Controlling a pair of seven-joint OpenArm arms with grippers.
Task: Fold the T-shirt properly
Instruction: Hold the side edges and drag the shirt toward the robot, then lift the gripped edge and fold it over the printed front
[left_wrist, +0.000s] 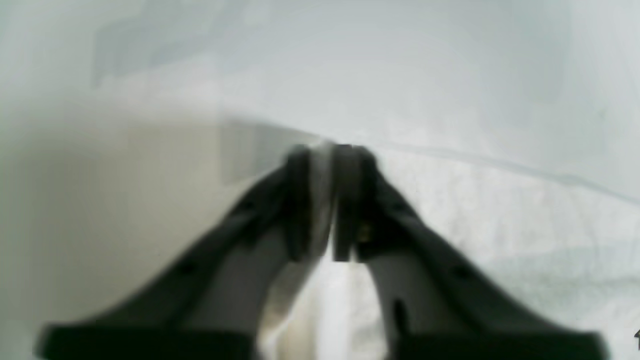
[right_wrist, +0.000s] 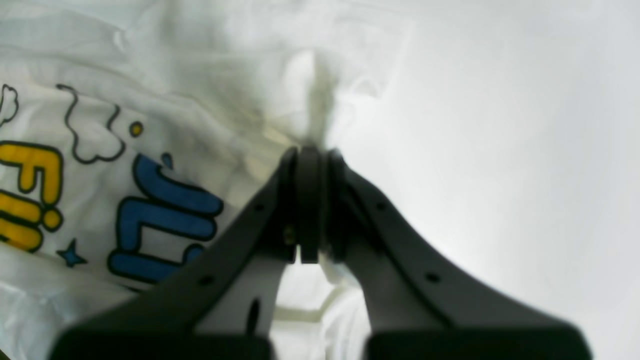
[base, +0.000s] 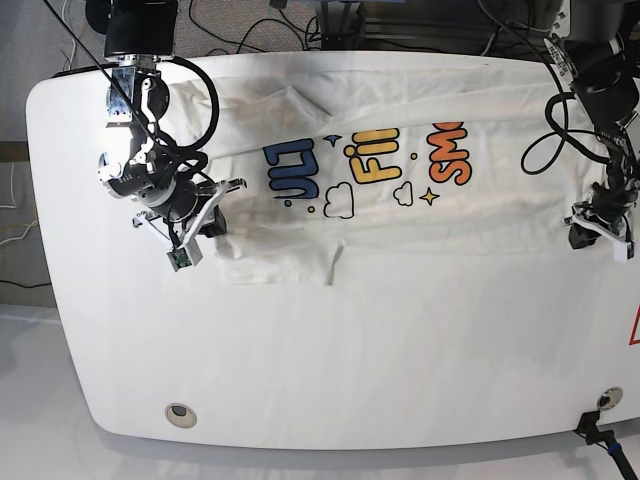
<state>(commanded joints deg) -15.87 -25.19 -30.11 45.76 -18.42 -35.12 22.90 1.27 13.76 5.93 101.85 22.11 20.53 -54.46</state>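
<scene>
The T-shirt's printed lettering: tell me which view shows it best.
The base view: it shows blue, yellow and orange parts of the lettering together. The right wrist view shows only blue and yellow parts, closer up; the left wrist view shows no readable lettering.

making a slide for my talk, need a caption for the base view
Two grippers, left and right, at opposite ends of a partly folded white T-shirt, its colourful print partly covered

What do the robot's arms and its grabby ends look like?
Both arms look dark, nearly black, with lighter silvery parts and black cables looping beside them. The right arm also has small bluish patches. Each end effector has two dark fingers that get narrower towards the tips, like a beak: the left one looks blurry, and the right one has little round spots.
</scene>
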